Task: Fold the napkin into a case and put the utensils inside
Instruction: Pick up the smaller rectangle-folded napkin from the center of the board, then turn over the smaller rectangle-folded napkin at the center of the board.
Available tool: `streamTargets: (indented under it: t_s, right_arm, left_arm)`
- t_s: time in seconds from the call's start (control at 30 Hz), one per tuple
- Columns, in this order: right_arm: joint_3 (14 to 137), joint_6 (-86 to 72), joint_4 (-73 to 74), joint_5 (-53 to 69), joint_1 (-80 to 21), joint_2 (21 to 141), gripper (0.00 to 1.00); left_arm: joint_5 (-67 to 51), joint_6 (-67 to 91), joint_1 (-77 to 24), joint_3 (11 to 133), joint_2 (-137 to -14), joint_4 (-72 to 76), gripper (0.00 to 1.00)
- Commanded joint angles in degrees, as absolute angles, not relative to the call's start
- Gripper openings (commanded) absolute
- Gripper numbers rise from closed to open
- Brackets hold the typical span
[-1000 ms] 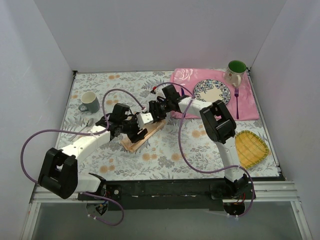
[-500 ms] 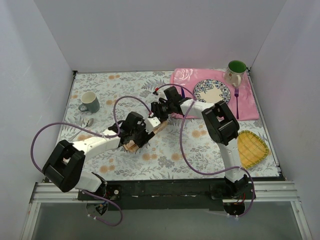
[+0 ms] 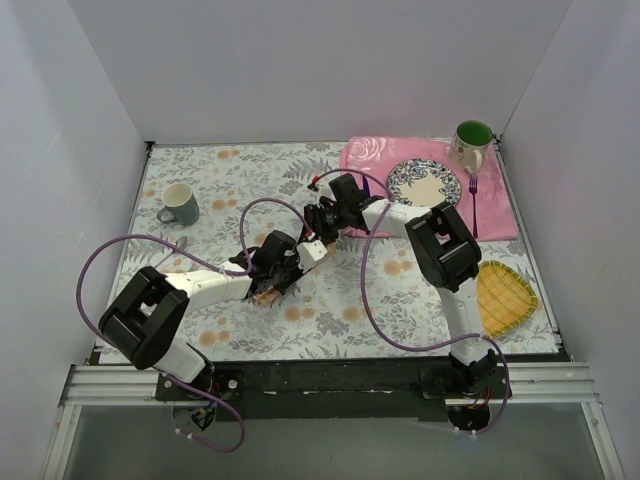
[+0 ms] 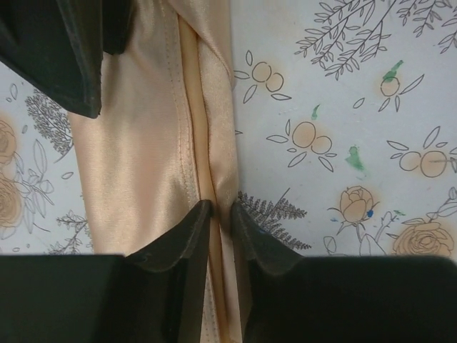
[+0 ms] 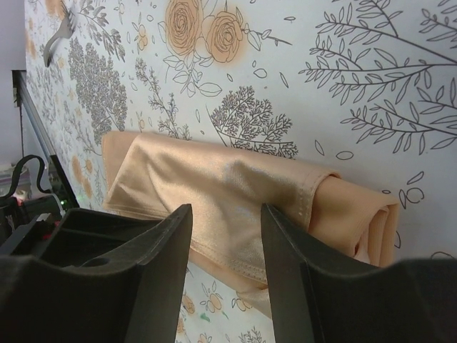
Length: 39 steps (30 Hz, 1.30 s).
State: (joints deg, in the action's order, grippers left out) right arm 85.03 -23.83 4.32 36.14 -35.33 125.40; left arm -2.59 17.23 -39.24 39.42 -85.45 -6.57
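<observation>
White walls box in a floral-print tabletop [image 3: 400, 300]. The napkin [image 4: 143, 157] lies mid-table, already folded into a narrow peach strip. Seen from above, its long axis runs on a diagonal from near-left to far-right, and I have one arm at each end.

My left hand [image 4: 221, 218] sits at the near-left end. Its fingers are drawn in tight on a raised seam of the cloth, pinching it, and the strip runs straight away from that hand along the line of the seam. My right hand [image 5: 225, 246] hangs at the far-right end with its fingers partly open and the cloth between them. The rolled edge of the napkin lies crosswise just beyond its tips.

I judge that the next fold turns on that seam line: the pinch has to travel across the strip, not along it, or the pouch skews.

The purple fork [image 3: 473, 205] rests on the pink placemat [image 3: 500, 215], right of the plate [image 3: 424, 183] and well apart from the cloth. My right arm is the nearer one. I can't pick out the knife.
</observation>
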Motion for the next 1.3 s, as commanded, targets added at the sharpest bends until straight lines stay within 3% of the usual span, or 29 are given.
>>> streamTargets:
  t_s: [0.0,0.1,0.23,0.47,0.57,1.03,1.27]
  right_arm:
    - [83.06,-22.68,8.09,34.45,-35.07,123.75,0.52]
    - [82.71,-22.06,7.47,35.68,-34.98,122.35,0.52]
    - [82.7,-21.27,4.41,38.31,-34.45,119.19,0.54]
    - [83.51,-13.37,5.81,42.81,-30.86,113.3,0.74]
    - [80.51,-11.53,5.96,44.2,-27.17,110.92,0.76]
    - [81.73,-0.18,17.57,45.43,-21.62,109.6,0.76]
    - [84.46,1.67,21.27,47.2,-20.83,111.53,0.75]
  left_arm:
    - [-0.79,16.0,-40.08,38.32,-86.83,-5.18,0.13]
    - [-0.79,15.56,-40.08,38.23,-86.84,-5.71,0.0]
    - [-3.06,15.73,-40.08,38.93,-85.7,-7.99,0.0]
    - [-8.86,17.57,-39.73,41.13,-83.58,-13.35,0.0]
    - [-11.76,17.67,-39.2,42.1,-83.5,-15.82,0.0]
    - [-35.48,21.09,-35.6,54.22,-80.94,-37.87,0.0]
    - [-48.59,21.89,-24.36,58.88,-89.02,-43.06,0.0]
